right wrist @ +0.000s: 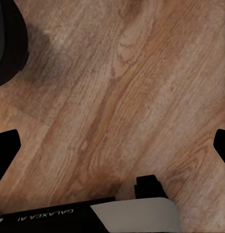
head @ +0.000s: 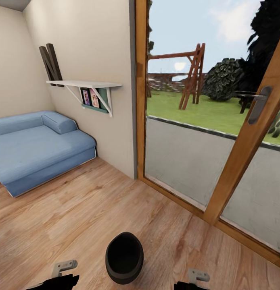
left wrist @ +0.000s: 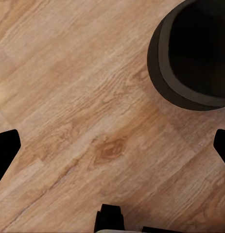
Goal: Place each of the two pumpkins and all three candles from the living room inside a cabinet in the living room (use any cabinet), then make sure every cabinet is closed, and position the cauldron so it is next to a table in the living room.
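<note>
Down on the wood floor (head: 75, 209), right in front of the robot, sits the cauldron (head: 124, 257). It's a dark round pot, upright, mouth open to the ceiling, and the inside looks plain black. From the head camera it's between the two arms, near the bottom of the picture.

Left gripper (left wrist: 112, 145): the two dark fingertips (left wrist: 5, 148) sit way out at opposite edges of the wrist picture, so spread wide, nothing between them but floorboards. The cauldron (left wrist: 190, 53) is off to one side, not touching the fingers.

Right gripper (right wrist: 112, 145): same deal, fingertips (right wrist: 6, 145) far apart with bare floor between. A dark curved bit of the cauldron (right wrist: 8, 43) pokes in at a corner, clear of the fingers.

Further back there's a blue sofa (head: 35, 149) against the wall, a white shelf (head: 85, 84) with little pictures under it, and a big glass door (head: 212, 133) with a wooden frame looking out on grass and a wooden swing frame (head: 192, 76).
</note>
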Controlling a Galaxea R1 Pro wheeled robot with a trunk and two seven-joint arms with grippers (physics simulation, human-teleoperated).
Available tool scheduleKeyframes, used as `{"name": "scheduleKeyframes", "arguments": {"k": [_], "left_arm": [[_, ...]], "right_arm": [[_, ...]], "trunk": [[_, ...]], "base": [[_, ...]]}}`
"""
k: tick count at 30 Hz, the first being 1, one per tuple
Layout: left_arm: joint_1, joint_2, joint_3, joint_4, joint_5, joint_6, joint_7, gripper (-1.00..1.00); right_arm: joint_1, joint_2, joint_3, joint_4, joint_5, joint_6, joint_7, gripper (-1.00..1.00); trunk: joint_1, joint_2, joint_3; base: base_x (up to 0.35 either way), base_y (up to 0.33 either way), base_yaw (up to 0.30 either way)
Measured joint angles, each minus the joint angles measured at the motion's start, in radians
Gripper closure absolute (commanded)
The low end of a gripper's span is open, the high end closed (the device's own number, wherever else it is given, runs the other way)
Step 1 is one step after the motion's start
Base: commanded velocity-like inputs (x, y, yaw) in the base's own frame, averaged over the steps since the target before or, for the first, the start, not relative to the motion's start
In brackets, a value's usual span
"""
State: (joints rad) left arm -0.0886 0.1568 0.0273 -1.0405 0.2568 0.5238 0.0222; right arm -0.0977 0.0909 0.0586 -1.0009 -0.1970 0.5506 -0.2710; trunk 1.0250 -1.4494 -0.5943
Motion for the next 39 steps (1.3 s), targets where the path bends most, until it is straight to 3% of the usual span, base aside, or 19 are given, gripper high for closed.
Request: {"name": "scheduleKeyframes", "arguments": {"k": [29,35,39], "left_arm": [[0.000,0.001,-0.002,0.002,0.000,0.000,0.000,-1.00],[0.000,0.000,-0.006,-0.012,0.005,0.001,-0.010,-1.00],[-0.011,0.001,-0.014,-0.100,0.005,0.021,-0.009,-1.00]], "right_arm": [[0.000,0.001,-0.001,0.000,-0.003,0.000,-0.007,-1.00],[0.000,0.004,0.039,-0.016,-0.005,-0.048,-0.014,-1.00],[0.000,0.039,0.071,-0.083,-0.008,-0.115,-0.026,-1.00]], "trunk": [[0.000,0.000,0.000],[0.000,0.000,0.000],[0.000,0.000,0.000]], "base": [[0.000,0.000,0.000],[0.000,0.000,0.000],[0.000,0.000,0.000]]}}
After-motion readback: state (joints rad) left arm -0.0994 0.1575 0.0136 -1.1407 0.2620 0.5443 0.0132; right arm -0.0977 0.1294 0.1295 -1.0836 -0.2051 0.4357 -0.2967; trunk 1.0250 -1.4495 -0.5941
